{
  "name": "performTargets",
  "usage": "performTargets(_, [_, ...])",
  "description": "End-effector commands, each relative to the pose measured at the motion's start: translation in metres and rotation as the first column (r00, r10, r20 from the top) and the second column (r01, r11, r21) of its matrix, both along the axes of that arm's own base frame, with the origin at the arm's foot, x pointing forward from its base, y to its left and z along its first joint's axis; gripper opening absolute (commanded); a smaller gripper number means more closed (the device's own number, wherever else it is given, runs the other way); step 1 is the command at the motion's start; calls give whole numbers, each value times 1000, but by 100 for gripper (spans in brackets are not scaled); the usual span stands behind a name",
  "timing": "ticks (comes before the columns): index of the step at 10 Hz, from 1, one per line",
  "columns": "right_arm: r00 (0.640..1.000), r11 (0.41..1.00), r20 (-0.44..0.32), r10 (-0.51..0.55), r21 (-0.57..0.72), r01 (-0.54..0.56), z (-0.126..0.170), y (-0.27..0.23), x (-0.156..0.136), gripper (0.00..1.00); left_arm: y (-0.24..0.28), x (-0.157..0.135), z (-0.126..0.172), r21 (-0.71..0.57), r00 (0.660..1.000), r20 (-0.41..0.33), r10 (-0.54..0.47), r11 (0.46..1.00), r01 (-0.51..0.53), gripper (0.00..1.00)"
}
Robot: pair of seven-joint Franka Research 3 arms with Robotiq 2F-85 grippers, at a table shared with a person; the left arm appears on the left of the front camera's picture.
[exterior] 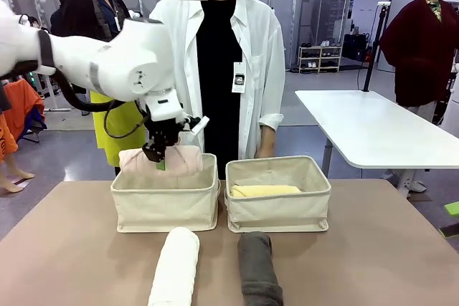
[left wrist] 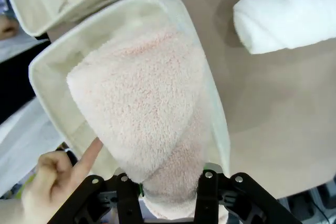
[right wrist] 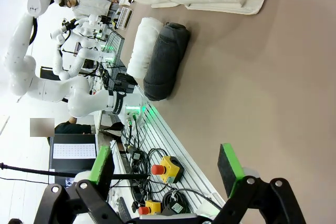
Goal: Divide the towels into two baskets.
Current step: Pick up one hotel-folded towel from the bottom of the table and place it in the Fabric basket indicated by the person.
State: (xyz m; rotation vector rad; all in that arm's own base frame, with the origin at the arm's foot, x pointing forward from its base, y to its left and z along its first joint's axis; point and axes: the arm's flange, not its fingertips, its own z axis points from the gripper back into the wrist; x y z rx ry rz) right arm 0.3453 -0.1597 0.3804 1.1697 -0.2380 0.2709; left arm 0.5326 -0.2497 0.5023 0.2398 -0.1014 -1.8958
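Note:
My left gripper is shut on the pale peach-pink towel, which hangs over the left basket. In the left wrist view the pink towel reaches down into that basket from between my fingers. The yellow towel lies inside the right basket. On the table in front, the white towel and the dark grey towel lie side by side. My right gripper is open above the table's near edge, with nothing between its green pads.
A person in a white coat stands just behind the baskets; a hand is close to the left basket's rim. A second white table stands at the back right. Cables and emergency-stop boxes lie below the table's near edge.

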Motion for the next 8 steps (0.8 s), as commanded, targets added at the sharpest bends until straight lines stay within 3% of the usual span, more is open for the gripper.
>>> performTargets(1, [1000,1000,0,-17,-5,17,1,2,-3,100,-6,19,-14,91,998,-25,62,994,-59,37])
performTargets(3, [1000,1000,0,-17,-5,17,1,2,-3,100,-7,34,-38,46,998,-50,25,999,-23,37])
performTargets(4, [1000,1000,0,-17,-5,17,1,2,-3,100,-7,37,-46,51,999,-36,6,999,-4,48])
performTargets(7, [1000,1000,0,-17,-5,17,1,2,-3,100,-7,43,-60,43,998,-49,41,998,-39,98])
performTargets(8, [1000,1000,0,-17,-5,17,1,2,-3,100,-7,42,-59,44,998,-47,41,998,-39,100])
